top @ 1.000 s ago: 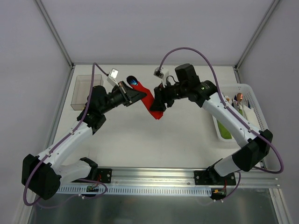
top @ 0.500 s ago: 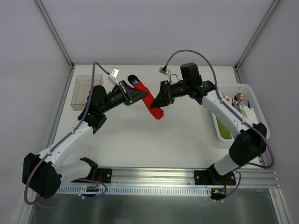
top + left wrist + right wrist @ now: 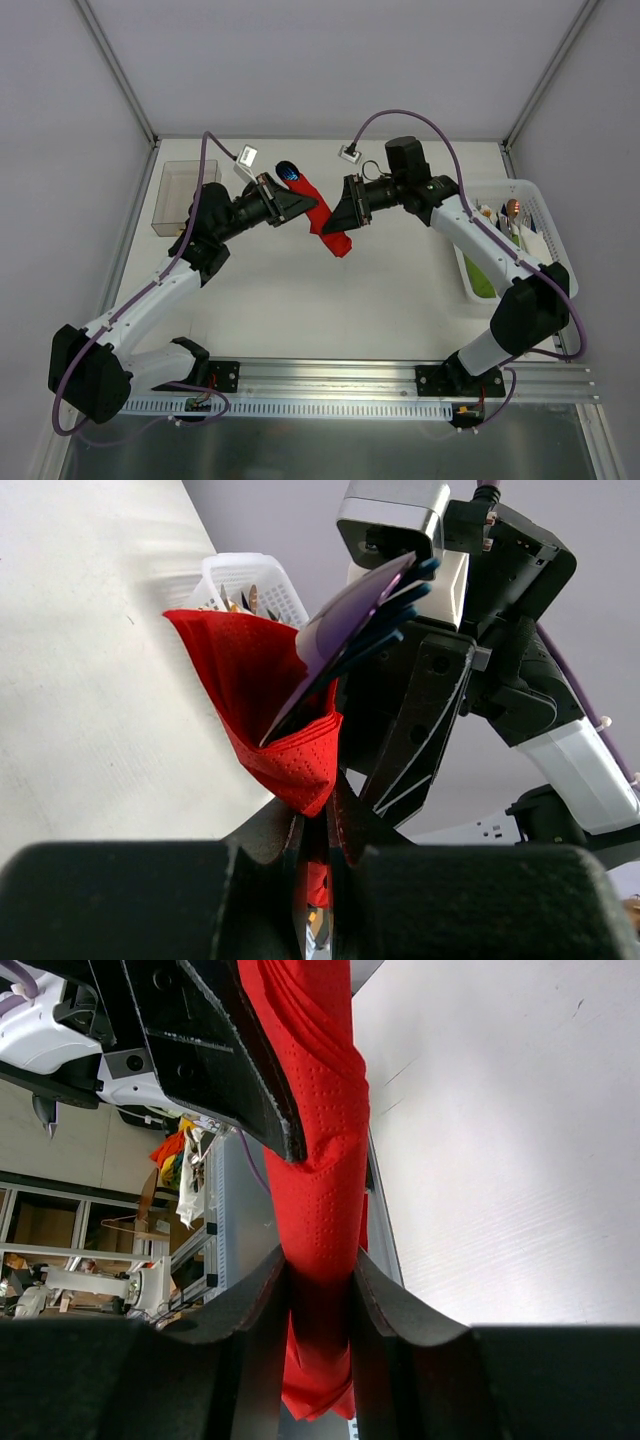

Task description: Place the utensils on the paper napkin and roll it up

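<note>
My left gripper (image 3: 299, 206) and right gripper (image 3: 339, 227) are both clamped on the rolled paper napkin (image 3: 321, 214), held above the table (image 3: 300, 300) with the utensils (image 3: 288, 172) protruding; the paper is soft and tearable, so grip over the stiff handles

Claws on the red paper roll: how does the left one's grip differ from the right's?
The left claw reaches in from the left; the right claw from the right. The left claw grips the rolled red paper napkin near the end where shiny blue utensil heads poke out; the right claw grips nearer the plain end. Both are shut on it.
</note>
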`<action>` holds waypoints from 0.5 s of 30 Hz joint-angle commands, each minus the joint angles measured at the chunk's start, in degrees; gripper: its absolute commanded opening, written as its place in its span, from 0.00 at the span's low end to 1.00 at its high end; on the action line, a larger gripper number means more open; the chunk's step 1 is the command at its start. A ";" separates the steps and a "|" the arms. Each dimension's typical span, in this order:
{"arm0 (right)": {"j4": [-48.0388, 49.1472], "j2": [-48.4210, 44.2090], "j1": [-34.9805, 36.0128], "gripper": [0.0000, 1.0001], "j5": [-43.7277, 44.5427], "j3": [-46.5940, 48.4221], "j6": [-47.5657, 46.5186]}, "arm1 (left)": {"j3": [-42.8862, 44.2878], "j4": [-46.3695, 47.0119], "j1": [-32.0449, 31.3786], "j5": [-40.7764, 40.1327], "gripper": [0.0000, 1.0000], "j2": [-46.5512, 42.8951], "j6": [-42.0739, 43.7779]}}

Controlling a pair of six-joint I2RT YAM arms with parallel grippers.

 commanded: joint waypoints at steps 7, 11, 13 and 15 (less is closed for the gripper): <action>0.87 -1.06 0.76 0.04 -2.81 1.29 1.15 | 3.54 2.29 -0.38 1.82 0.00 1.21 1.38; 0.70 -1.67 0.41 0.00 -0.11 1.03 1.77 | 4.33 -0.69 -0.47 1.12 0.16 0.77 4.19; 0.87 -2.98 -0.29 0.00 1.23 0.50 1.51 | 5.12 -3.84 -0.38 -0.36 0.40 -0.37 7.52; 0.87 -3.86 -0.90 0.00 2.28 0.06 1.59 | 5.73 -6.31 -0.29 -1.77 0.56 -2.04 10.68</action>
